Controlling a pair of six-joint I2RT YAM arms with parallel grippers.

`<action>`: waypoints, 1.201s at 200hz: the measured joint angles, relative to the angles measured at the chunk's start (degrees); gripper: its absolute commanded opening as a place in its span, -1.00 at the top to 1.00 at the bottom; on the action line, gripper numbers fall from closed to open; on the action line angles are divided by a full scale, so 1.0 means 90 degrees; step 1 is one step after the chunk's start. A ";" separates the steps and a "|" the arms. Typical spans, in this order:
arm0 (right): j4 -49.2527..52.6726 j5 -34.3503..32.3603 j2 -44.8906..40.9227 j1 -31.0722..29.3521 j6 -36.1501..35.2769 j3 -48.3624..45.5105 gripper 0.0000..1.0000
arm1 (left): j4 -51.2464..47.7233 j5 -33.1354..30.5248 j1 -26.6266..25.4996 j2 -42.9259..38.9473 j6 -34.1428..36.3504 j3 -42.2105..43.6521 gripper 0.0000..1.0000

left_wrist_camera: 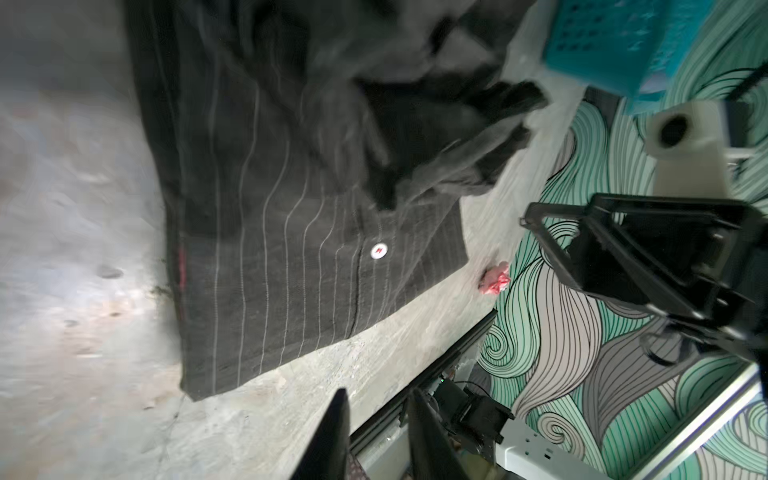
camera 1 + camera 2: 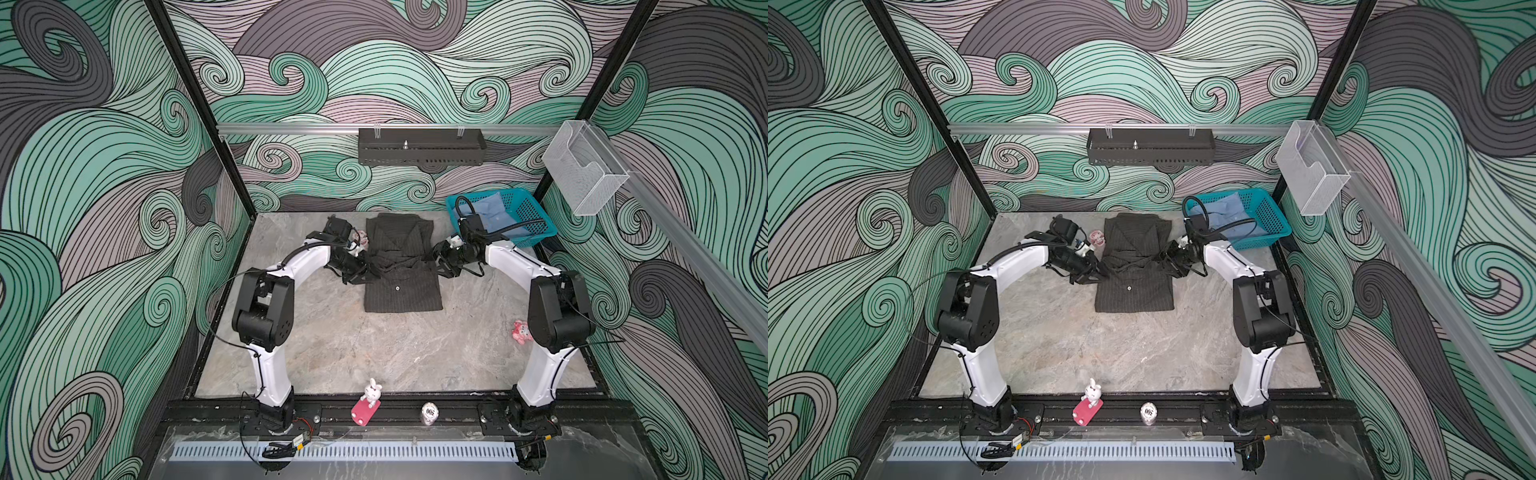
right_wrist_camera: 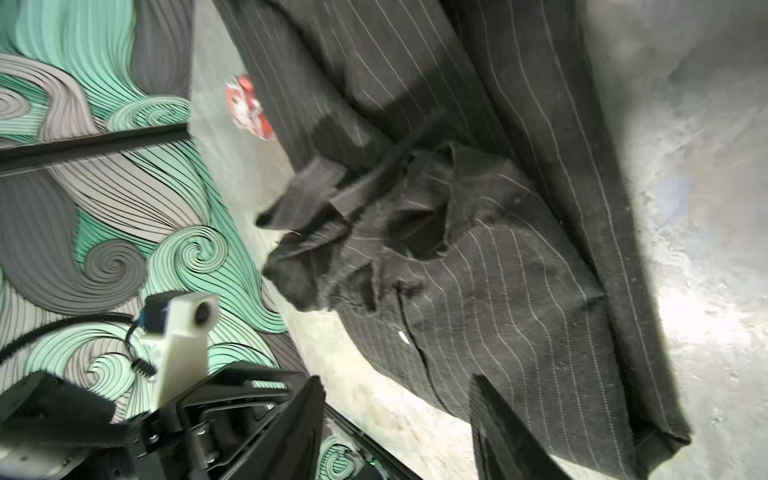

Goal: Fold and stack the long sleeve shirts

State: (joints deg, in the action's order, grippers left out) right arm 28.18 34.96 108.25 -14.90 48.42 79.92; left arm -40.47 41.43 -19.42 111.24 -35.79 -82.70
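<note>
the dark pinstriped shirt [image 2: 403, 297] lies flat on the desk [image 2: 374, 357], toward the back and between the two arms. its sides are turned in to make a narrow panel, with what looks like the collar end away from the robot. across its middle the cuffs [image 3: 332, 216] sit in a loose, rumpled heap. the light blue shirt [image 2: 492, 216] is crumpled inside the teal mesh basket [image 2: 530, 208] at the back right corner, well apart from the dark one.

the left claw [image 2: 359, 272] sits at the shirt's left edge beside the heap. in its wrist view the fingers stand a little apart with nothing between them. the right claw [image 2: 440, 262] is at the opposite edge, jaws wide apart and also empty.

judging by the creases, the cloth is light, soft and limp. lifted by one point it would sag and slide out of shape, and the heaped cuffs would drag along. the best hold, i'd say, is a pinch through all layers at both corners of the near hem [image 2: 403, 308], either side of the white button [image 1: 378, 251], with both claws lifting together. the red tag [image 1: 181, 270] lies along one side edge.
</note>
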 measured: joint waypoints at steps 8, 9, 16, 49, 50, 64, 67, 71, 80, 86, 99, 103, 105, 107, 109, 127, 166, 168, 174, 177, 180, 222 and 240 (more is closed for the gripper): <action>-0.0002 -0.0005 0.0058 -0.0039 -0.0017 0.0000 -0.01 | 0.0056 0.0010 -0.0092 0.0219 0.0002 -0.0002 0.65; -0.0002 -0.0005 0.0063 -0.0041 -0.0019 0.0000 -0.01 | 0.0061 0.0010 -0.0102 0.0238 0.0002 -0.0002 0.65; -0.0002 -0.0005 0.0124 -0.0075 -0.0027 0.0000 0.00 | 0.0066 0.0010 -0.0158 0.0423 0.0005 -0.0046 0.65; -0.0007 -0.0005 0.0328 -0.0129 -0.0027 0.0000 0.03 | -0.0087 -0.0063 -0.0146 0.1377 0.0044 -0.1246 0.64; -0.0007 -0.0005 0.0330 -0.0129 -0.0027 0.0000 0.03 | -0.0095 -0.0068 -0.0141 0.1406 0.0049 -0.1294 0.64; -0.0010 -0.0002 0.0338 -0.0129 -0.0024 0.0000 0.03 | -0.0211 -0.0112 -0.0090 0.1933 0.0053 -0.2283 0.65; -0.0012 -0.0005 0.0338 -0.0129 -0.0027 0.0002 0.03 | -0.0221 -0.0112 -0.0083 0.2011 0.0049 -0.2438 0.64; -0.0007 -0.0005 0.0338 -0.0129 -0.0027 0.0010 0.04 | -0.0226 -0.0124 -0.0056 0.2169 0.0049 -0.2725 0.64; 0.0005 -0.0005 0.0338 -0.0129 -0.0032 0.0046 0.05 | -0.0277 -0.0134 -0.0027 0.2426 0.0044 -0.3220 0.63; 0.0027 -0.0012 0.0347 -0.0129 -0.0051 0.0092 0.07 | -0.0345 -0.0148 -0.0007 0.2606 0.0039 -0.3580 0.62; 0.0119 -0.0039 0.0379 -0.0131 -0.0121 0.0238 0.12 | -0.0491 -0.0172 0.0017 0.2963 0.0027 -0.4294 0.62; 0.0151 -0.0049 0.0396 -0.0131 -0.0153 0.0306 0.13 | -0.0520 -0.0180 0.0032 0.3053 0.0024 -0.4466 0.62; 0.0168 -0.0051 0.0418 -0.0131 -0.0160 0.0345 0.15 | -0.0549 -0.0180 0.0039 0.3106 0.0024 -0.4571 0.62; 0.0175 -0.0051 0.0430 -0.0131 -0.0158 0.0374 0.16 | -0.0566 -0.0180 0.0041 0.3138 0.0022 -0.4636 0.62; 0.0189 -0.0053 0.0444 -0.0131 -0.0175 0.0415 0.17 | -0.0588 -0.0180 0.0049 0.3184 0.0019 -0.4721 0.62; 0.0282 -0.0092 0.0704 -0.0143 -0.0265 0.0840 0.27 | -0.0724 -0.0182 0.0073 0.3470 0.0005 -0.5166 0.63; 0.0350 -0.0248 0.1523 -0.0153 -0.0381 0.1501 0.46 | -0.0891 -0.0199 0.0078 0.3806 -0.0121 -0.5212 0.59; 0.0359 -0.0253 0.1562 -0.0153 -0.0376 0.1530 0.46 | -0.0894 -0.0199 0.0078 0.3815 -0.0129 -0.5212 0.58; 0.0374 -0.0291 0.1710 -0.0153 -0.0381 0.1625 0.48 | -0.0894 -0.0199 0.0092 0.3842 -0.0151 -0.5212 0.56; 0.0376 -0.0318 0.1773 -0.0153 -0.0393 0.1666 0.50 | -0.0896 -0.0202 0.0100 0.3844 -0.0148 -0.5212 0.55; 0.0381 -0.0347 0.1843 -0.0153 -0.0393 0.1702 0.51 | -0.0903 -0.0199 0.0102 0.3847 -0.0158 -0.5212 0.54; 0.0566 -0.0850 0.2353 -0.0085 -0.0376 0.1940 0.58 | -0.1010 -0.0226 0.0165 0.3682 -0.0153 -0.5163 0.23; 0.0685 -0.1078 0.2319 -0.0044 -0.0391 0.1940 0.52 | -0.1003 -0.0299 0.0194 0.3145 -0.0070 -0.4634 0.13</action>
State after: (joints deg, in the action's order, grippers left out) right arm 34.35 25.26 129.12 -15.29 44.91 97.38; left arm -49.50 38.74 -17.67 139.55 -36.42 -124.40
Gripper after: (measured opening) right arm 0.218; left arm 0.414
